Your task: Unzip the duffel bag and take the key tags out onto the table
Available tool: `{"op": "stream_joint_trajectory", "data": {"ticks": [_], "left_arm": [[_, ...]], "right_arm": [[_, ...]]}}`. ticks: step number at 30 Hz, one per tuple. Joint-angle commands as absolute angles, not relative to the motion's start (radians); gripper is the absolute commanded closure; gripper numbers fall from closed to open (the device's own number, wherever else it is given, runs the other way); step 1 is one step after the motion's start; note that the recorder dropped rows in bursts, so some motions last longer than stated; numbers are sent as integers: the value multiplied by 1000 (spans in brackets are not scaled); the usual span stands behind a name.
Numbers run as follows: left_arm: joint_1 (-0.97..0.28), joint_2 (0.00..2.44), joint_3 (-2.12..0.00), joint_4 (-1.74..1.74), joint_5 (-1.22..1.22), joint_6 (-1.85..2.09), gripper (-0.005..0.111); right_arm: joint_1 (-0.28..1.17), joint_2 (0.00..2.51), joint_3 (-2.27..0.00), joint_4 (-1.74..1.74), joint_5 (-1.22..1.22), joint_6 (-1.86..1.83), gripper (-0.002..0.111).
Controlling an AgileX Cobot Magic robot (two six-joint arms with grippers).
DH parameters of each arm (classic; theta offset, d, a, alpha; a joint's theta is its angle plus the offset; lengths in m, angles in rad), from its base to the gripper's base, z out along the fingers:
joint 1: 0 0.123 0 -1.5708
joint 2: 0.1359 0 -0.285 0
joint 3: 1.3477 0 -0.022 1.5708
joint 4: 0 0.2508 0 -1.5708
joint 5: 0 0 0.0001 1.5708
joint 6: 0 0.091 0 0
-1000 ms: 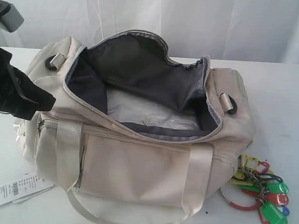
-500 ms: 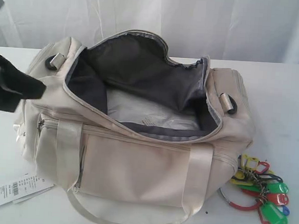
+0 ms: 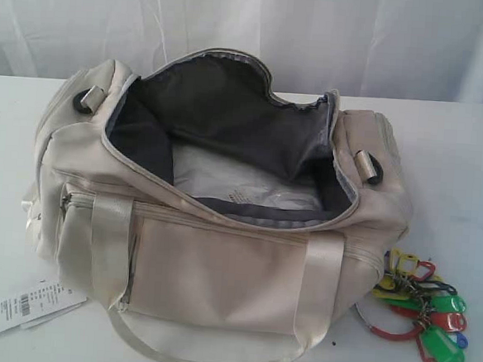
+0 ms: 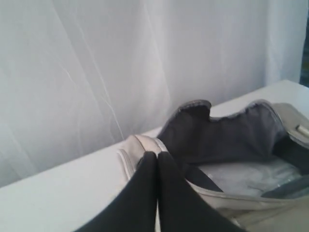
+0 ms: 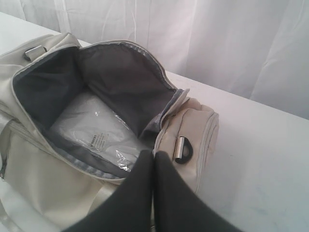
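The cream duffel bag [image 3: 219,262] lies on the white table [image 3: 465,180] with its top zipper undone and gaping, grey lining and a clear plastic packet [image 3: 241,185] showing inside. The key tags [image 3: 423,310], green, red, yellow and blue on a metal ring, lie on the table by the bag's right end. Neither arm shows in the exterior view. My left gripper [image 4: 157,155] is shut and empty, held high off to the left of the bag. My right gripper [image 5: 154,155] is shut and empty too, held up well back from the bag.
A white barcode label [image 3: 34,306] lies on the table at the bag's front left corner. A webbing handle [image 3: 204,356] loops down in front of the bag. White curtain hangs behind the table.
The left arm, which stood at the bag's left end, has drawn back leftward and left the exterior view. The bag and the key tags have not moved.
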State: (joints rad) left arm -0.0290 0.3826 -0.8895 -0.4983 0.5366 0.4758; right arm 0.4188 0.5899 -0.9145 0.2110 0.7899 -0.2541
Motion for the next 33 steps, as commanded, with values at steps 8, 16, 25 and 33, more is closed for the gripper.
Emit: {"op": "stream_joint_trajectory", "data": {"ticks": [8,16,25,33], "left_arm": [[58,123,-883,-507,530,479,107],[58,0,-835,-507,527,479,107],[58,0,-697,-496,553,479,107],[58,0,-678,-496,632,479,107]], "right_arm": [[418,585,-906,216,783,-263,108],[418,585,-906,216,783,-263,108],[418,578,-906,218,791,-263,108],[418,578,-906,218,791,-263,108]]}}
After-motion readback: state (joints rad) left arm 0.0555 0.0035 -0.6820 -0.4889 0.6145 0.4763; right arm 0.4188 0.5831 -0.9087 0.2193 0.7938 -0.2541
